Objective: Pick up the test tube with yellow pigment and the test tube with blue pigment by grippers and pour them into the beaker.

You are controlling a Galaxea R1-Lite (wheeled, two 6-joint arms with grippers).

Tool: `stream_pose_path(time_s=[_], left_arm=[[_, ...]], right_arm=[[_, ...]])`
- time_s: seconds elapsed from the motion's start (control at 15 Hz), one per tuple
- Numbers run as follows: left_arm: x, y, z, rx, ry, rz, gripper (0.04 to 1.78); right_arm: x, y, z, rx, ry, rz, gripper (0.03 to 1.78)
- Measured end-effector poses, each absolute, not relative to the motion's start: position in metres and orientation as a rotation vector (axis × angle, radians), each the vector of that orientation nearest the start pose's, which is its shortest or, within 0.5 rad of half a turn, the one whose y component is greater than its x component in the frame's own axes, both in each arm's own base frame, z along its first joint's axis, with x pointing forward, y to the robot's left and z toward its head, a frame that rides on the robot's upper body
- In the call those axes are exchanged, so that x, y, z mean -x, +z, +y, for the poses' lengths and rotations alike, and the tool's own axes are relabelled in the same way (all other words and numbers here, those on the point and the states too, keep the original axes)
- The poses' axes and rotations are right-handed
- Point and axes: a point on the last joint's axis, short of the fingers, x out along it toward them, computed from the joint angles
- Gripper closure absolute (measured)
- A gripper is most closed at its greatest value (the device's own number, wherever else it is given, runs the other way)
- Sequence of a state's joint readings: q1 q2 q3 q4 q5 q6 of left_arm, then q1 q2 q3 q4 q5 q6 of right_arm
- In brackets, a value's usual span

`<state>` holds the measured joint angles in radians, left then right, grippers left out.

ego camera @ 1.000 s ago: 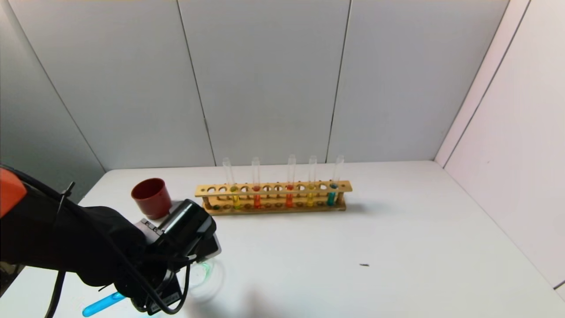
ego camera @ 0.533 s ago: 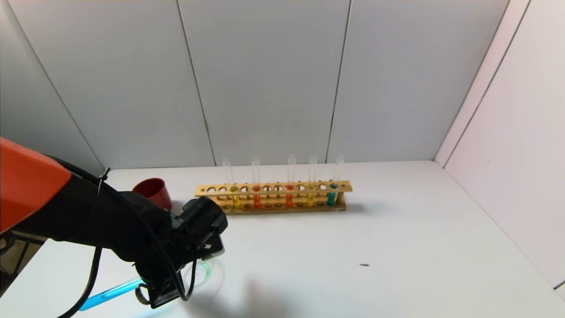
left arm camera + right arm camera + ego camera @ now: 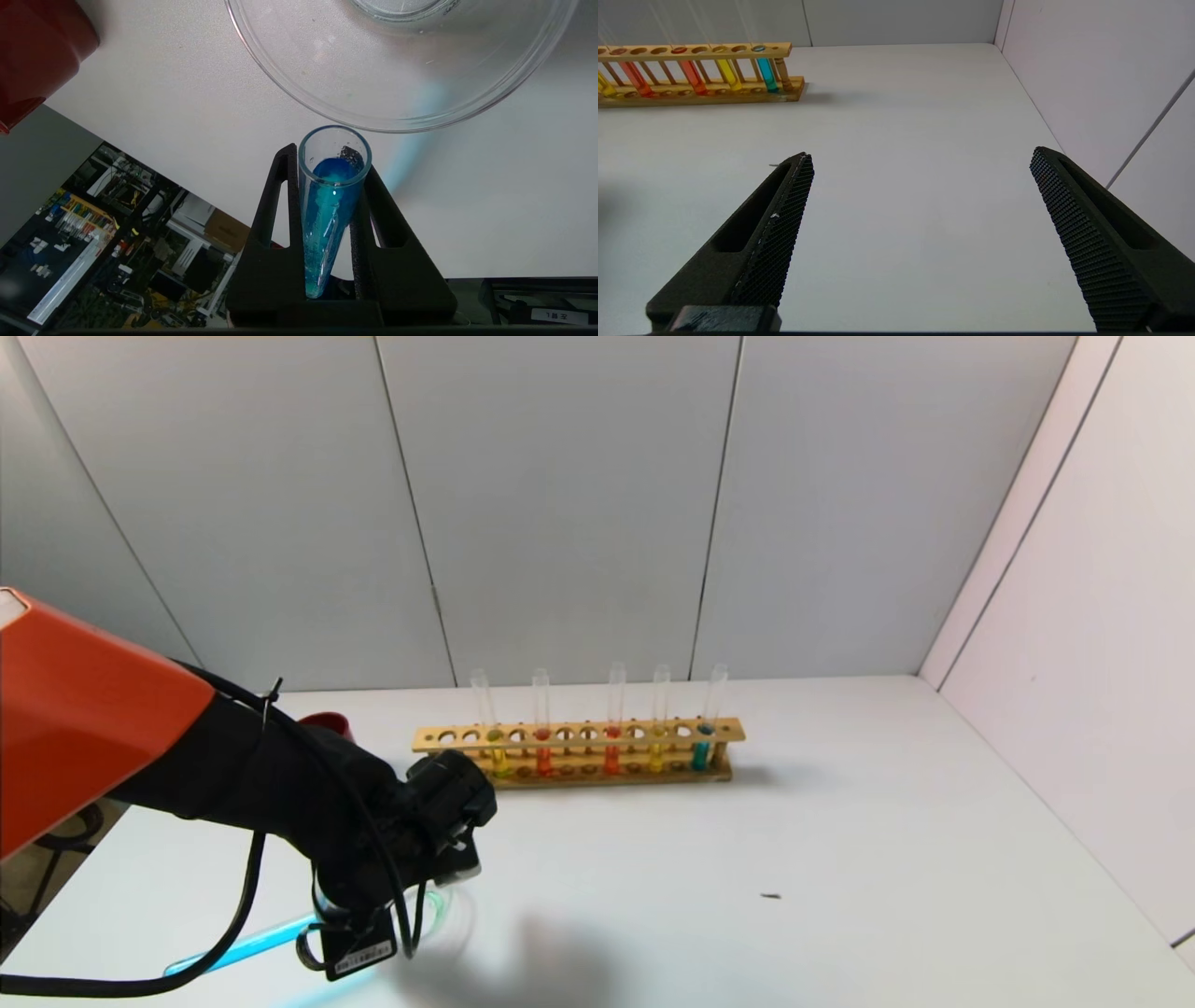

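The left arm has tilted with its gripper almost in place since a second ago, and the red cup (image 3: 325,720) is now nearly hidden behind it. From the head camera, the left gripper (image 3: 373,905) holds the test tube with blue pigment (image 3: 241,947) tilted low, its mouth toward the beaker (image 3: 437,907) near the table's (image 3: 840,859) front edge. The wooden rack (image 3: 579,751) stands farther back.

Left wrist camera: fingers (image 3: 280,205) clenched on the blue tube (image 3: 329,210), its open mouth just short of the beaker's rim (image 3: 387,126).

Right wrist camera: the right gripper (image 3: 922,161) hangs spread wide over bare table (image 3: 915,116), with the rack (image 3: 700,70) far off.
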<state>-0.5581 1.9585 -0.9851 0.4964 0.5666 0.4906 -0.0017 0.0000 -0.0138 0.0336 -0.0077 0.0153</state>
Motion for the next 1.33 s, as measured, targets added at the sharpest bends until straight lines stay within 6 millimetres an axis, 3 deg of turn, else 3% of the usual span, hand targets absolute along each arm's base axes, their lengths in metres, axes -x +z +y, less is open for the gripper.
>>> stream_pose_path(time_s=[1.33], left_arm=[[-0.265,0.091,-0.151,-1.36,-0.305,1.424,1.5]], right_arm=[[0.024,0.076,0.0,-0.015,-0.01,0.02,0.11]])
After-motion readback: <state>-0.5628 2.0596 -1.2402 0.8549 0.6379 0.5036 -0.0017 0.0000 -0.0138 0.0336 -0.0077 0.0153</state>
